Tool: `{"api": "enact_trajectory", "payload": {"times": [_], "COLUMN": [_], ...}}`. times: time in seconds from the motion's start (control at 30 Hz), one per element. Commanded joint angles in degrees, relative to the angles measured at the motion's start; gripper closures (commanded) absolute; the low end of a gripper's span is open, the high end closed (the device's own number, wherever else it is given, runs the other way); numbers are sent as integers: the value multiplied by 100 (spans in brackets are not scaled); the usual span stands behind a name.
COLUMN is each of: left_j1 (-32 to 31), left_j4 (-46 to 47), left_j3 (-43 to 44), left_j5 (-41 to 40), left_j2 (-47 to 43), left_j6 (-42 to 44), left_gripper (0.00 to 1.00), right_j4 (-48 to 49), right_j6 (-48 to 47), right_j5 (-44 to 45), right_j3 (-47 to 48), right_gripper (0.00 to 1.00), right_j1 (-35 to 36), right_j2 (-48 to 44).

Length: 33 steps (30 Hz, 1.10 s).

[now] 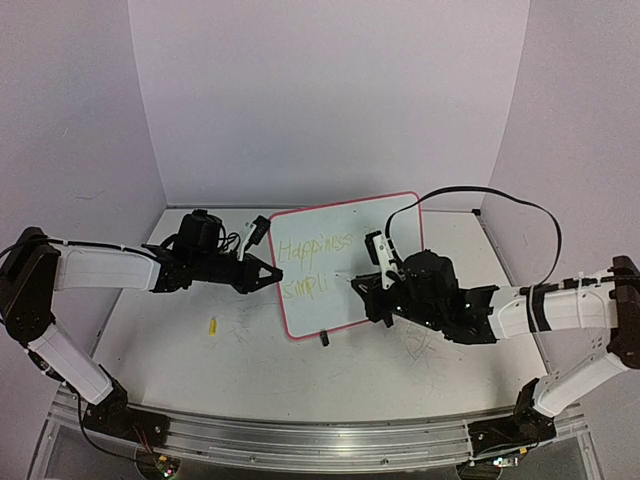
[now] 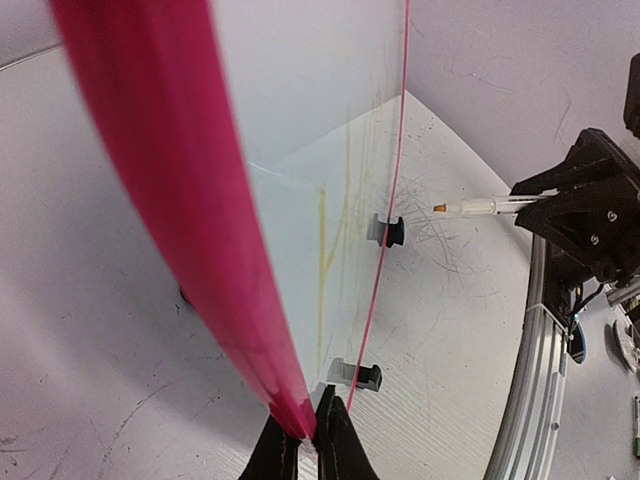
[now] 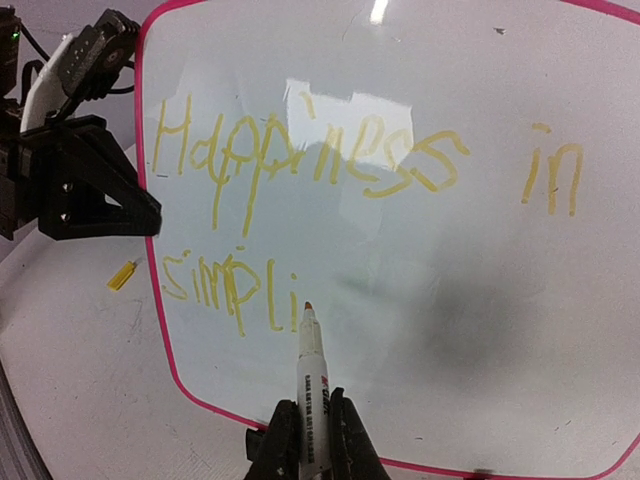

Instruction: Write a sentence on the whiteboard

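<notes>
The left end effector [image 2: 305, 445] was clenched on the red edge of the whiteboard [image 3: 470, 300], which stood tilted on the table [image 1: 250, 350]. The right end effector [image 3: 305, 445] gripped a marker [image 3: 307, 380]. Its tip sat straight ahead, just right of "simpli" in the sentence [image 3: 300, 170]; whether it touched, I couldn't tell. Finishing "city" would, I'd judge, want light, even pressure, short strokes rightward, and a firm left grip.

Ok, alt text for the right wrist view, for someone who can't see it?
The right pincer holds a white marker, tip just after yellow writing on the pink-rimmed whiteboard: "Happiness in" above an unfinished "simpli". The left pincer meets the board's left rim; a small yellow object lies on the table.
</notes>
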Motion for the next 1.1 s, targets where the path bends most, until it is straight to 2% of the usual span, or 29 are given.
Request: {"api": "enact_trajectory", "payload": {"times": [0.0, 0.17, 0.37, 0.67, 1.07], "left_j1": [-22, -19, -21, -19, -31], "left_j4": [-227, -231, -233, -237, -243], "left_j3": [166, 180, 190, 174, 187], "left_j5": [-418, -410, -383, -401, -390], "left_j2": [47, 54, 57, 21, 30], "left_j6": [403, 410, 412, 421, 419], "left_gripper": [100, 100, 100, 100, 100], "right_j4": [325, 359, 383, 228, 87], "right_j6": [28, 55, 182, 246, 337], "right_j5": [-157, -282, 175, 351, 254], "right_j3": [260, 331, 408, 564, 419], "right_gripper": [100, 100, 100, 100, 100], "right_j1": [-12, -5, -10, -9, -15], "right_j2": [213, 357, 450, 636, 548]}}
